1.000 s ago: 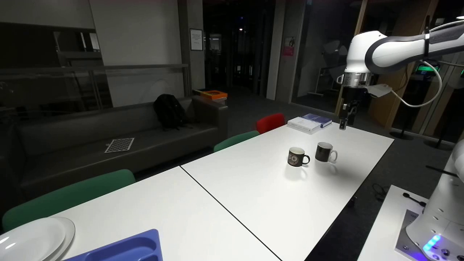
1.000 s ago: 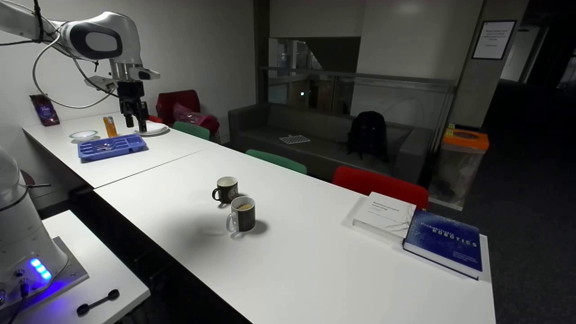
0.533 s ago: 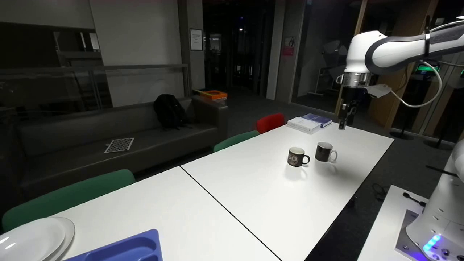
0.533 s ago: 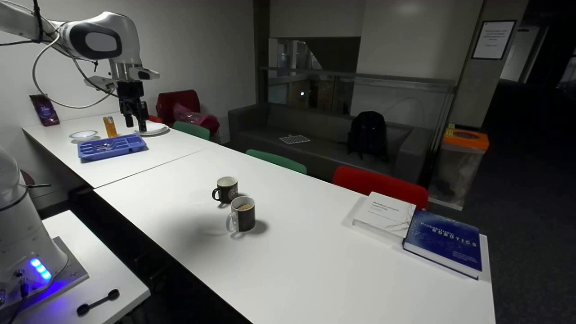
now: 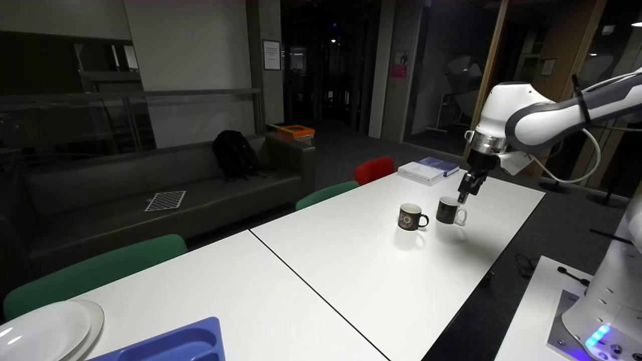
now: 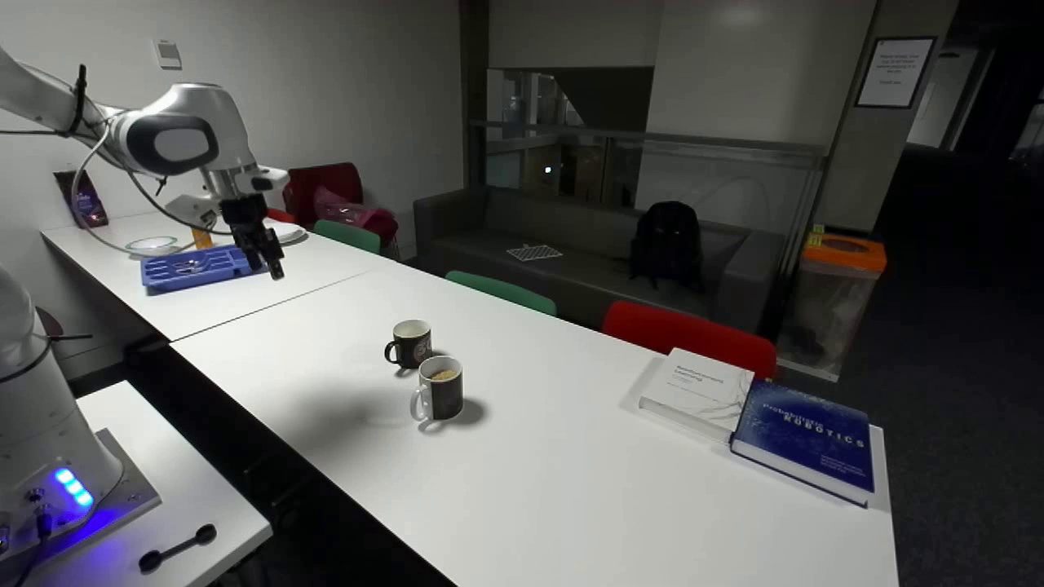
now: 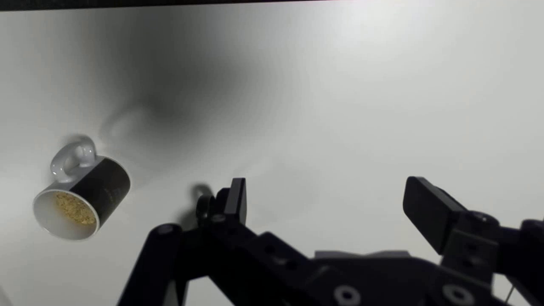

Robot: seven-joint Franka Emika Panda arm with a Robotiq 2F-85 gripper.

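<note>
Claw (image 7: 326, 195) hangs tilted in the air over white table (image 6: 587, 473), its 2 fingers (image 7: 427, 208) spread wide apart, w/ table surface showing b/w them in wrist view. Nearest it: white-handled mug (image 6: 444, 398) & black-handled mug (image 6: 413, 346), can't tell which is closer. Both upright on table, near each other w/ a small gap b/w. White-handled mug is dark outside, pale inside, w/ yellowish grainy stuff (image 7: 76, 208) in it; wrist view has it off at left, apart from the fingers. Black-handled mug has a pale print (image 5: 405, 218) on its side. Robot arm (image 6: 175, 139) carries the claw; blue lights (image 6: 73, 487) glow on its base (image 6: 41, 416).

White book (image 6: 697, 390) & blue book (image 6: 803, 440) lie side by side at 1 end of table. Toward opp. end: blue tray (image 6: 220, 271) w/ small bits (image 6: 189, 266) in it (too small to ID), stack of white plates (image 5: 45, 331), orange container (image 6: 201, 237) partly hidden behind the arm. Green chair (image 6: 502, 292) & red chair (image 6: 693, 338) stand along the far side. Behind, grey couch (image 6: 489, 214) w/ black backpack (image 6: 669, 244) on it; orange-topped bin (image 6: 824, 310) by couch's end, in both exterior views.
</note>
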